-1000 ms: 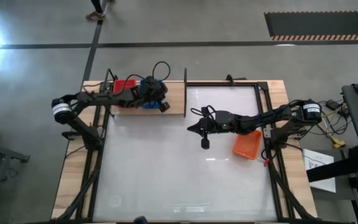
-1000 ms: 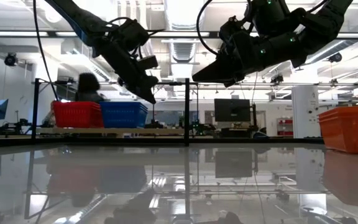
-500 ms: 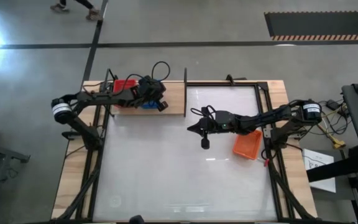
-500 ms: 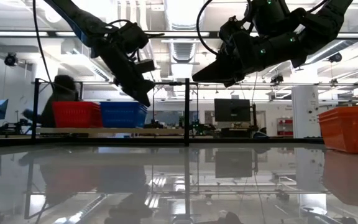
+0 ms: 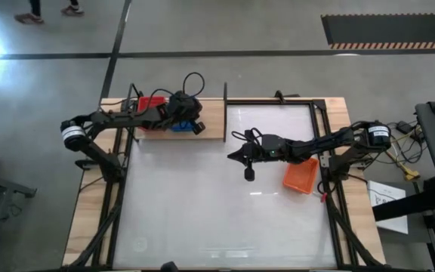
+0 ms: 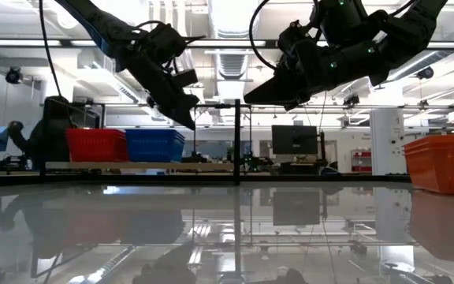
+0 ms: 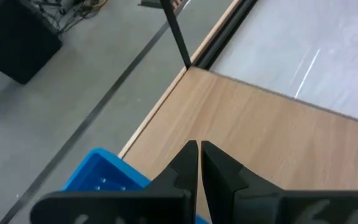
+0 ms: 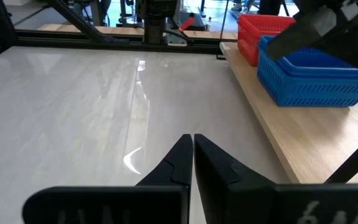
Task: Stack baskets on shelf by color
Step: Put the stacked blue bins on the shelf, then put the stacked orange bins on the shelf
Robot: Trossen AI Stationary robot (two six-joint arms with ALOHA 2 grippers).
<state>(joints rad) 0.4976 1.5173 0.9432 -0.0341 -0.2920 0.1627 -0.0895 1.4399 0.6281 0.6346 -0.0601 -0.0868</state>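
Red basket (image 5: 152,102) and blue basket (image 5: 180,125), mesh-walled, sit side by side on the light-wood shelf (image 5: 214,121), whose long axis runs left-right; left gripper (image 7: 199,163) hangs clenched and empty above the blue one. Right gripper (image 8: 192,151), also clenched and empty, hovers mid white glossy table (image 5: 225,204); the orange basket (image 5: 301,176) lies tilted near the table's right edge. Workshop room behind, person (image 6: 50,130) at far left.

Grey concrete floor (image 5: 225,30) with a dark line, striped mat (image 5: 387,30), bright ceiling strip lights (image 6: 227,43) beyond.
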